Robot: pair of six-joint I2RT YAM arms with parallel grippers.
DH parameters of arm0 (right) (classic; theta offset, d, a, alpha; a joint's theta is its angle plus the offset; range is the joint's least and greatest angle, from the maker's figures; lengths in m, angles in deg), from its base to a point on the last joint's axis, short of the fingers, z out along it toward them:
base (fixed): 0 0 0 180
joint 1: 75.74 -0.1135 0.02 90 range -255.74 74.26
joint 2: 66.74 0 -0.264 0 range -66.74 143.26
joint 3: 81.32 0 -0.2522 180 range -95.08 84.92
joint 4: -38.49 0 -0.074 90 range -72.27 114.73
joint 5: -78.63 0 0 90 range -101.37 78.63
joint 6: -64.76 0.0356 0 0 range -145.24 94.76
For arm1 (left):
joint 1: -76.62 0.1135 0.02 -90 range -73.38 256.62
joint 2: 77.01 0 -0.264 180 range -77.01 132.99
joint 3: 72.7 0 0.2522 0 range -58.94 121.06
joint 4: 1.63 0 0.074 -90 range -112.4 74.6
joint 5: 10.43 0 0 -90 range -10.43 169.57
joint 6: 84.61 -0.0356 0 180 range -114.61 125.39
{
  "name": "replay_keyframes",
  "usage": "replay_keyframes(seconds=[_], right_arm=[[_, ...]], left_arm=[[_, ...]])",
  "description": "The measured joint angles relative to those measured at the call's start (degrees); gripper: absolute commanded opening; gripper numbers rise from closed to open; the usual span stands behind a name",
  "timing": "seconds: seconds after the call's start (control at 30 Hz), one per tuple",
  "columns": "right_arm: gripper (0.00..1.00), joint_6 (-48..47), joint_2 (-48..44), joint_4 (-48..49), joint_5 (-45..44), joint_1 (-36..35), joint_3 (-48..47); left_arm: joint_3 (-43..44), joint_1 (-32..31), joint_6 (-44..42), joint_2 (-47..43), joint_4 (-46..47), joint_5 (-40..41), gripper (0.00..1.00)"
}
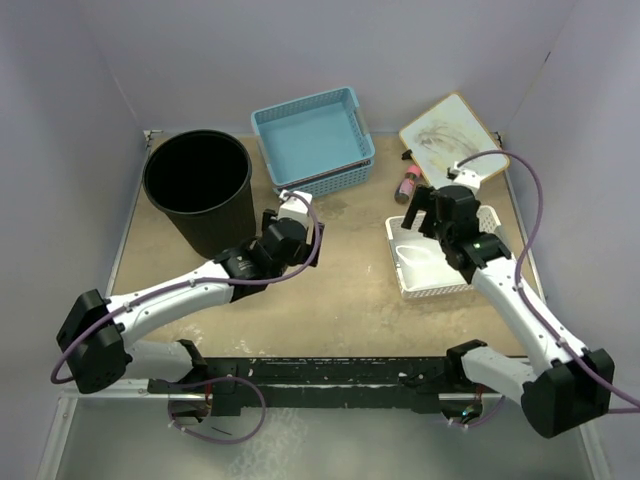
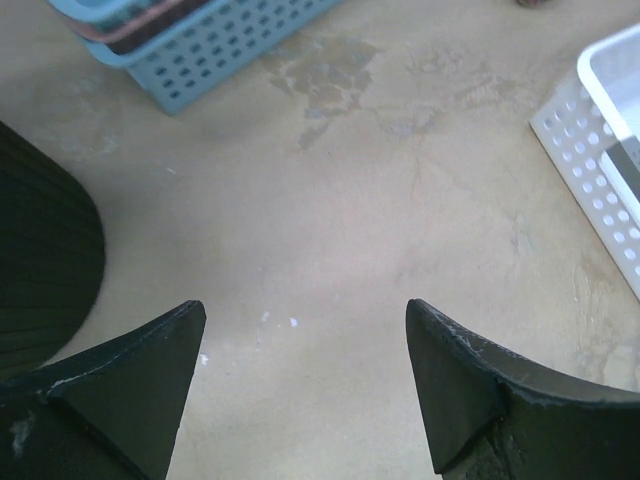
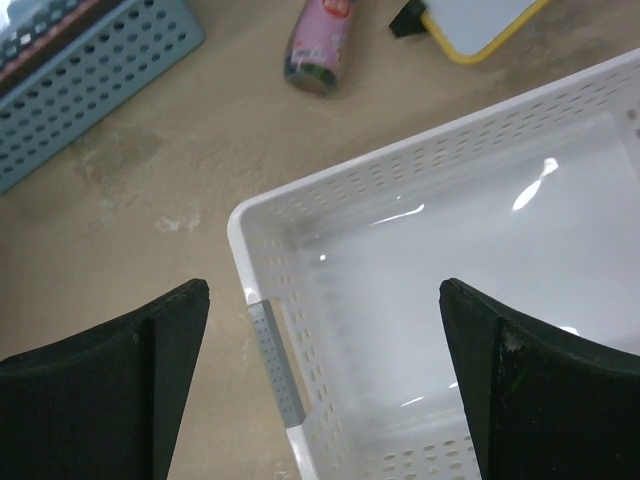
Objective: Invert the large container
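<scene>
left end effector [image 2: 300, 330] wide open, empty, over bare worktop [image 2: 350, 200]; right end effector [image 3: 325, 300] likewise above one white basket [image 3: 340, 200]. farther, one black bucket [image 1: 215, 225] stands mouth-up in the far-left corner, stacked blue baskets [image 1: 325, 178] beside it.

Matt black plastic bucket [image 1: 212, 226] — glossy white perforated plastic basket [image 3: 420, 160] — stained matt tabletop [image 2: 350, 260]

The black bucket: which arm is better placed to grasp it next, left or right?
Left, probably. The left gripper is open and close beside the black bucket. The right gripper hangs open over the white basket, farther away.
</scene>
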Motion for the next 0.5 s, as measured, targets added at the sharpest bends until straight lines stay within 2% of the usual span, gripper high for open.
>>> replay_keyframes(seconds=[0.13, 0.2, 0.3, 0.43, 0.5], right_arm=[[0.98, -0.26, 6.34, -0.61, 7.54, -1.09, 0.09], [0.91, -0.48, 9.94, -0.79, 10.08, -2.43, 0.68], [0.68, -1.01, 13.55, -1.64, 12.41, -4.33, 1.60], [0.31, -1.51, 16.22, -2.08, 13.90, -5.62, 1.79], [0.18, -1.46, 16.44, -2.10, 14.10, -5.86, 1.95]], left_arm=[[-2.69, 0.00, 1.57, 2.03, 3.54, -4.50, 0.79], [-3.80, -0.02, 2.84, 3.58, 5.18, -6.16, 0.80], [-4.70, 0.00, 4.63, 6.47, 6.29, -7.15, 0.84], [-7.06, 1.14, 6.54, 7.85, 7.63, -7.74, 0.84], [-7.76, 2.36, 7.06, 7.85, 7.58, -7.91, 0.84]])
